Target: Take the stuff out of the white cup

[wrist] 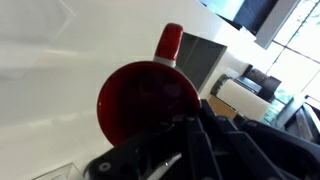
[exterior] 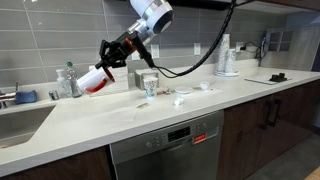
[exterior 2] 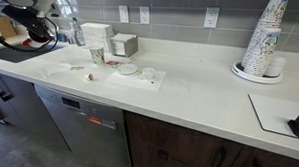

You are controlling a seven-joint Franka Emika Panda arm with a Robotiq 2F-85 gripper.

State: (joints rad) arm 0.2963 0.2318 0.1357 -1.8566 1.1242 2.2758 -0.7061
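The hand (exterior: 106, 70) is seen clamped on the rim of the white cup (exterior: 93, 82), which is held tipped on its side in the air above the table (exterior: 120, 118). Its red inside and red handle are shown in the wrist view. Bottles (exterior: 68, 80) are stood behind it. A paper cup (exterior: 150, 88) and small scraps (exterior: 181, 98) are found nearby, and a stack of paper cups (exterior 2: 265, 34) well apart.

The hand (wrist: 190, 128) grips the white cup (wrist: 143, 95) at its rim, red inside and red handle showing.
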